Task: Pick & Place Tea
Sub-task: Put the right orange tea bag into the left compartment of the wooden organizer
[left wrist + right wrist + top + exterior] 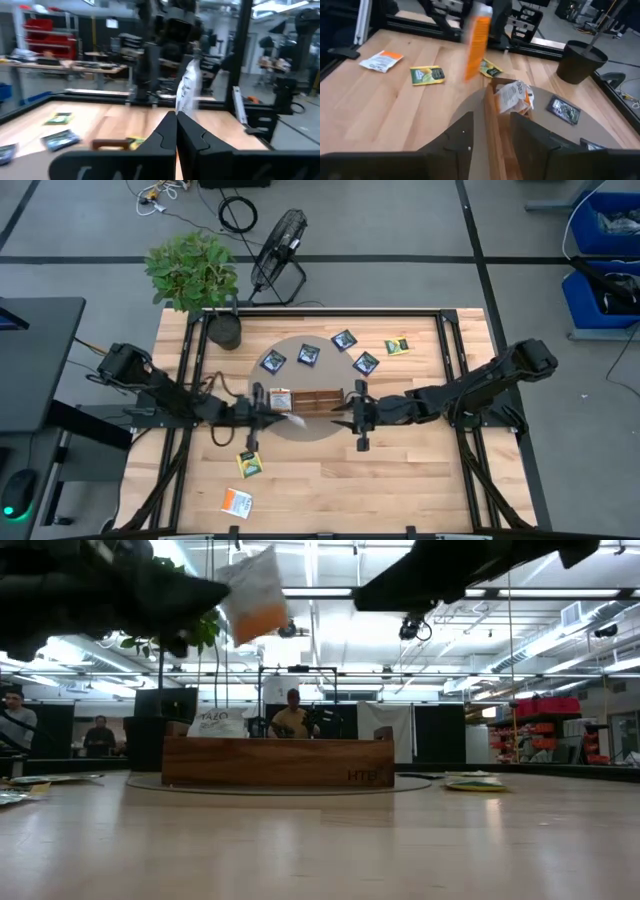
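Left of the table's middle, the left gripper [262, 411] has its fingers shut on an orange-and-white tea sachet [252, 593], pinched by one edge and lifted clear of the board. The sachet hangs over the left end of the wooden tray [312, 397], standing on edge rather than lying flat, its white end up and orange end down in the low view. Just right of it, the right gripper [352, 412] faces it across the tray with its fingers parted and empty. The left arm therefore has the sachet; lowering it calls for its long axis to line up with a compartment, where another sachet [516, 96] already sits.
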Controlling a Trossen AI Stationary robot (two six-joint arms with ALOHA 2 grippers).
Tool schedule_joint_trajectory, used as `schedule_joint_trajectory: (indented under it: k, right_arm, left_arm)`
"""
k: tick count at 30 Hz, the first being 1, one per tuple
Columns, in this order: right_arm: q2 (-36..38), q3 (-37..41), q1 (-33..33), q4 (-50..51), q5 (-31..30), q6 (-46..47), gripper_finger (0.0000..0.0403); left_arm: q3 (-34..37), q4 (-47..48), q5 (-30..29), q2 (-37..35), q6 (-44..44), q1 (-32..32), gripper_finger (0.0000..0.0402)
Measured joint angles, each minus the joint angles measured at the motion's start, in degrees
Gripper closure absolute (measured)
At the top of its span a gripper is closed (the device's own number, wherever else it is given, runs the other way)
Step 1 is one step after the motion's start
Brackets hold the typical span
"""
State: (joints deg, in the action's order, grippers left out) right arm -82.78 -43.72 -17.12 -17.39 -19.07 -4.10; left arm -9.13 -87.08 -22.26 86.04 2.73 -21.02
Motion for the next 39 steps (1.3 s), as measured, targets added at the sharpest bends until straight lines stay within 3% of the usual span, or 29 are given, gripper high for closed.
schedule_joint_trajectory:
  k: [9,27,39]
  right_arm:
    - [5.3,9.1,0.0,-5.9,-3.1,5.0,0.0268]
    - [5.3,11.3,0.0,-6.4,-5.6,6.0,0.0268]
    - [5.3,11.3,0.0,-6.1,-5.6,6.1,0.0268]
  left_arm:
    - [8.3,-2.1,-14.7,0.0,1.2,0.7,0.0401]
    - [8.8,13.5,-16.9,0.0,22.1,2.5,0.0401]
    - [8.8,12.5,-21.3,-0.3,22.1,-0.6,0.0401]
